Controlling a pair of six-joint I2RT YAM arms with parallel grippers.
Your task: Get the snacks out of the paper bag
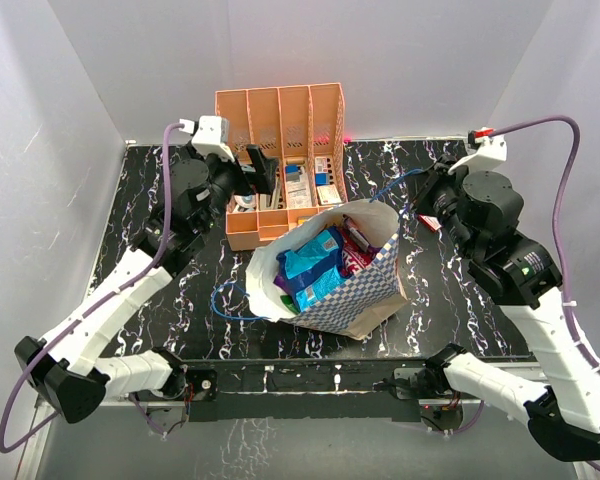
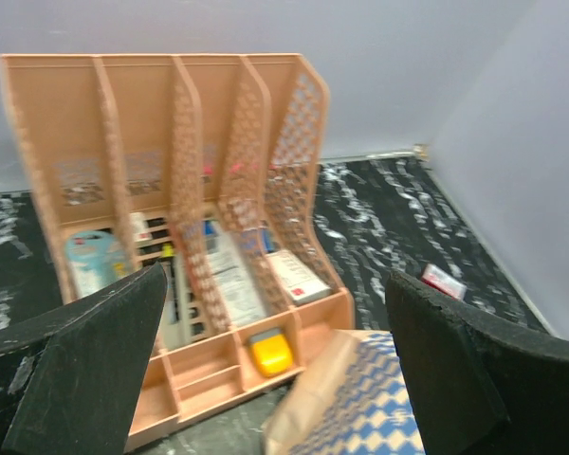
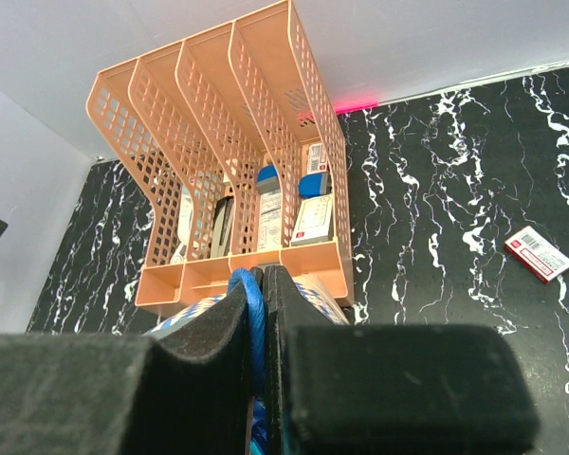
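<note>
Looking along the right jaws, we see them pressed tight together, pinching the thin blue cord handle (image 3: 254, 327) of the paper bag (image 1: 365, 290) between the 2 black pads (image 3: 209, 370). The cord runs up from the bag's mouth straight into that pinch. The bag itself sits on the worktop (image 1: 460, 300), below the right jaws and off to their left, with its mouth gaping open. The snacks (image 1: 315, 265) are inside it, and we make out blue, pink, purple and green packets crowded together.

Over on the other side, the left jaws are spread wide and grip nothing. They hover well above the low front trays of the orange desk organizer (image 1: 280, 130), and the bag's patterned rim shows just below and ahead of them. Beyond the right jaws, off to their right, a small red-and-white box (image 3: 539, 254) lies flat on the worktop, well apart from the bag.
</note>
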